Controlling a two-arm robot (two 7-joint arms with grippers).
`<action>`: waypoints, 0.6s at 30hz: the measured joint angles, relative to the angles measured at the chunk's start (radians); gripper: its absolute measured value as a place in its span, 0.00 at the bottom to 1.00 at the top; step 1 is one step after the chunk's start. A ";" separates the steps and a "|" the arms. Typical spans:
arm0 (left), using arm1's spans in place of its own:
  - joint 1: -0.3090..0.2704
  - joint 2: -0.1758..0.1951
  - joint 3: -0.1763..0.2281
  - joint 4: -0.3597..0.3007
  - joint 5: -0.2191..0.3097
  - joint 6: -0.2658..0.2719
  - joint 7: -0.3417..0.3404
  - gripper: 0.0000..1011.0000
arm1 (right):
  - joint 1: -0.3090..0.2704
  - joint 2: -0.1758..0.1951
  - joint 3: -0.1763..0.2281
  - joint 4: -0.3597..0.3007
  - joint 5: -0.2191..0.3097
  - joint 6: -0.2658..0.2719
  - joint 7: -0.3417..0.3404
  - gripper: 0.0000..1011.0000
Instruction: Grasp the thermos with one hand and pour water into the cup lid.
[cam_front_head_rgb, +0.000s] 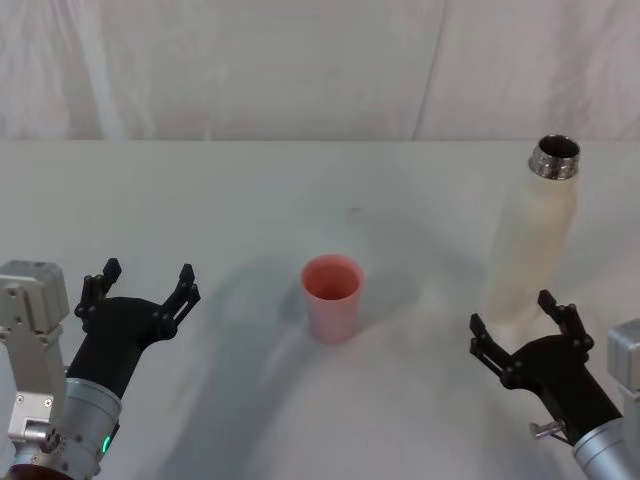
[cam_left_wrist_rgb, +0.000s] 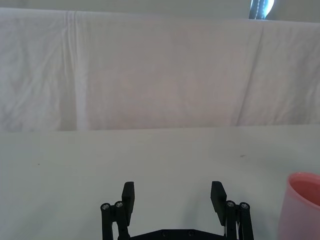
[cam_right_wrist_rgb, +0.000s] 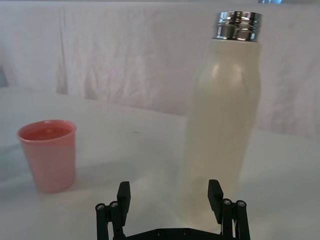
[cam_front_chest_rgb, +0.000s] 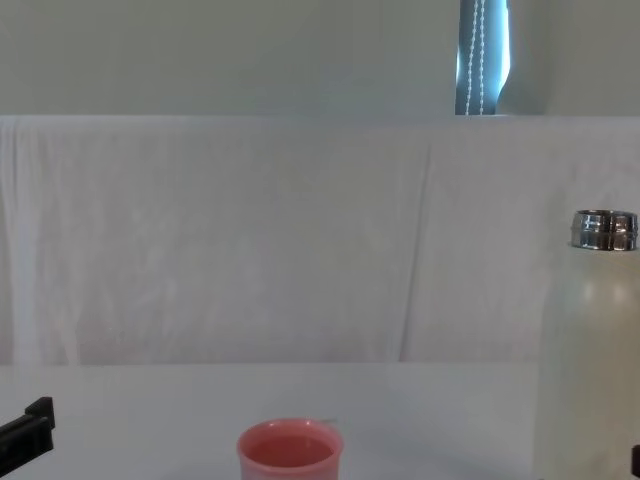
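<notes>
The thermos (cam_front_head_rgb: 537, 230) stands upright at the table's right, a tall cream-white bottle with an open steel neck; it also rises in the right wrist view (cam_right_wrist_rgb: 222, 130) and at the right edge of the chest view (cam_front_chest_rgb: 592, 350). The pink cup lid (cam_front_head_rgb: 332, 297) stands upright at mid table (cam_right_wrist_rgb: 48, 155) (cam_front_chest_rgb: 290, 455) (cam_left_wrist_rgb: 303, 207). My right gripper (cam_front_head_rgb: 524, 325) (cam_right_wrist_rgb: 170, 196) is open just in front of the thermos base, apart from it. At the left of the table, well away from the cup lid, my left gripper (cam_front_head_rgb: 140, 283) (cam_left_wrist_rgb: 173, 195) is open and holds nothing.
A white cloth hangs as a backdrop (cam_front_chest_rgb: 250, 240) behind the table. Bare tabletop lies between the cup lid and the thermos, and between the cup lid and my left gripper.
</notes>
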 joint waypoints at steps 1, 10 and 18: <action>0.000 0.000 0.000 0.000 0.000 0.000 0.000 0.99 | 0.001 0.000 -0.002 0.001 0.000 0.000 0.001 0.99; 0.000 0.000 0.000 0.000 0.000 0.000 0.000 0.99 | 0.016 -0.004 -0.017 0.014 -0.002 -0.001 0.008 0.99; 0.000 0.000 0.000 0.000 0.000 0.000 0.000 0.99 | 0.021 -0.004 -0.020 0.018 0.001 -0.001 0.011 0.99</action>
